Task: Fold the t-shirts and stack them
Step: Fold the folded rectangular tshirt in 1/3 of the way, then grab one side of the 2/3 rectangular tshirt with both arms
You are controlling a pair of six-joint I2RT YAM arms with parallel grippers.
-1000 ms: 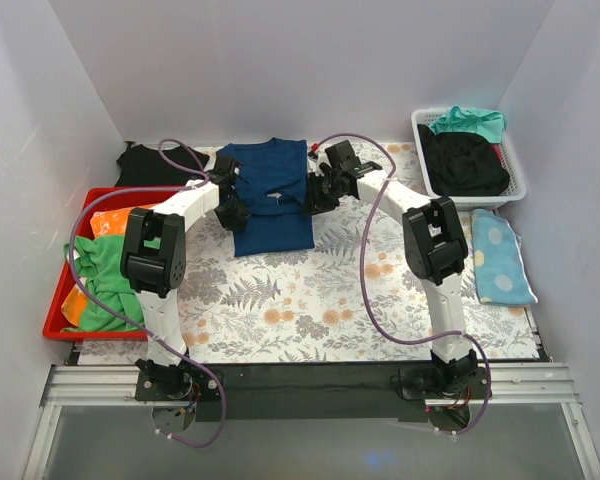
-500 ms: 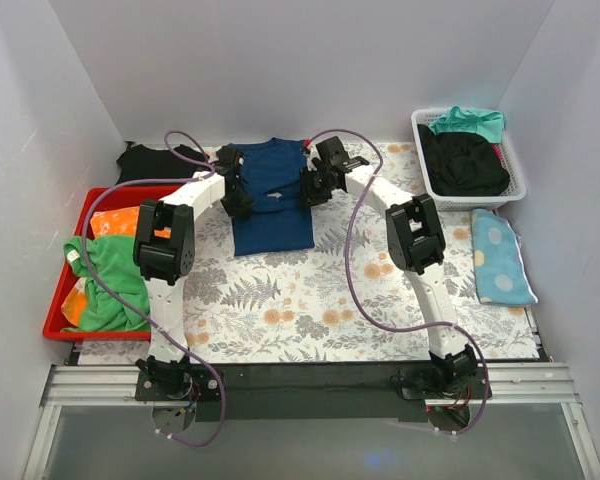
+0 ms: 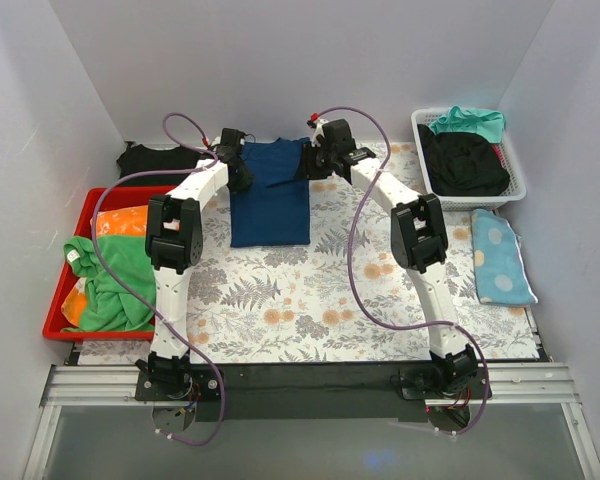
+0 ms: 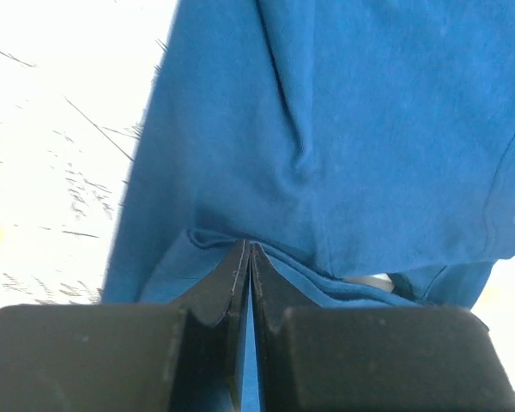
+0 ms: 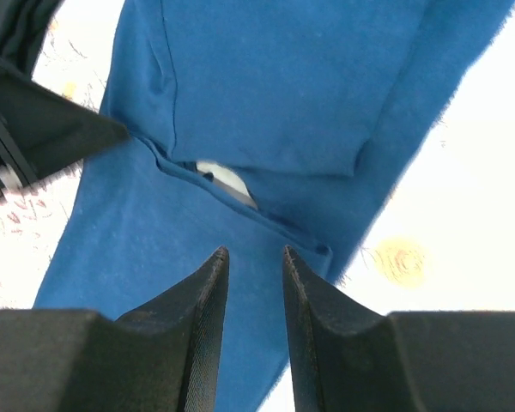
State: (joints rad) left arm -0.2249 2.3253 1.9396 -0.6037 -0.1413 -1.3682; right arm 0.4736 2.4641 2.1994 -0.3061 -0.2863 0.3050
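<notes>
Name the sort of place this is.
Probably a robot test booth set up for laundry folding: plain white walls boxing a floral-cloth table, a white basket and red tray of clothes, a navy t-shirt.

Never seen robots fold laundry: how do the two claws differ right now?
The left gripper is pinched shut on a fold of the navy t-shirt; the right gripper has its fingers apart. The left is at the shirt's left edge, the right at its right. Both reach to about the middle of its length.
</notes>
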